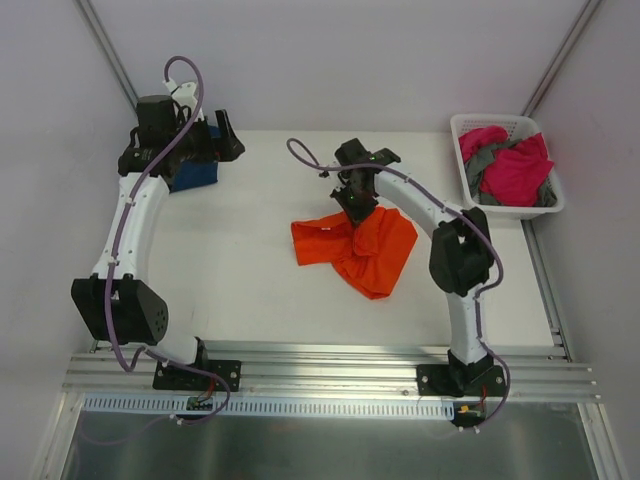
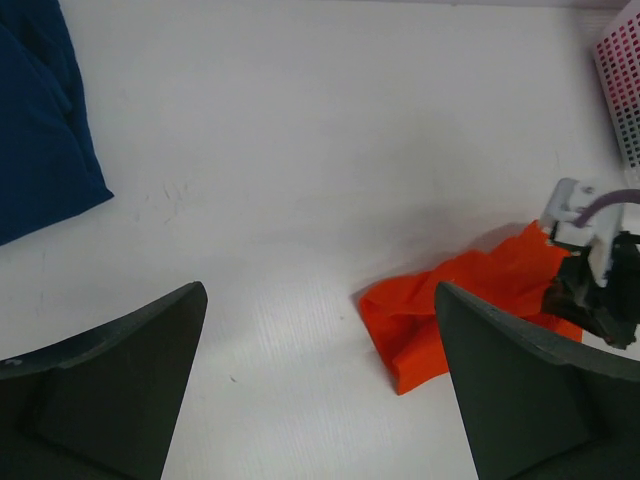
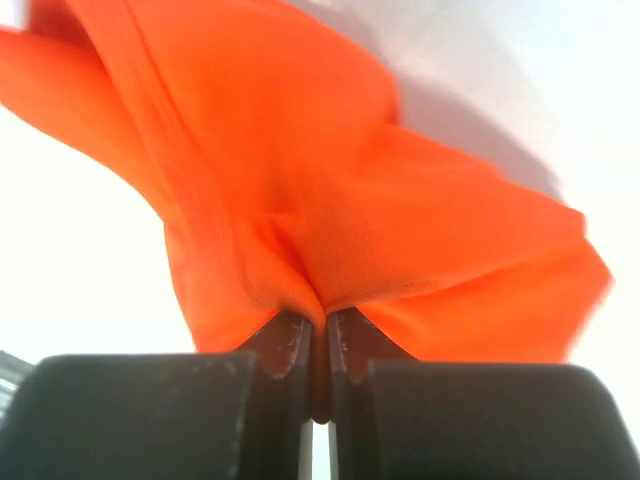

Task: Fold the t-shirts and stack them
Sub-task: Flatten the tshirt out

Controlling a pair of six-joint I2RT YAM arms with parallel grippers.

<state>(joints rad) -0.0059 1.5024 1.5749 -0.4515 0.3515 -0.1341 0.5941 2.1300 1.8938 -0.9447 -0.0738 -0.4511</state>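
An orange t-shirt (image 1: 362,250) lies crumpled at the table's middle. My right gripper (image 1: 353,207) holds up its upper edge, shut on a pinch of the cloth (image 3: 318,300). A navy t-shirt (image 1: 195,175) lies folded at the back left, partly under my left gripper (image 1: 226,135), which hangs open above the table with nothing between its fingers (image 2: 110,385). In the left wrist view the navy t-shirt (image 2: 40,120) shows at the top left and the orange t-shirt (image 2: 450,305) at the right. Pink (image 1: 520,168) and grey (image 1: 478,162) t-shirts are heaped in the basket.
A white slotted basket (image 1: 470,125) stands at the back right corner by the wall. The aluminium rail (image 1: 330,375) with both arm bases runs along the near edge. The right arm's elbow (image 1: 460,255) hangs beside the orange t-shirt.
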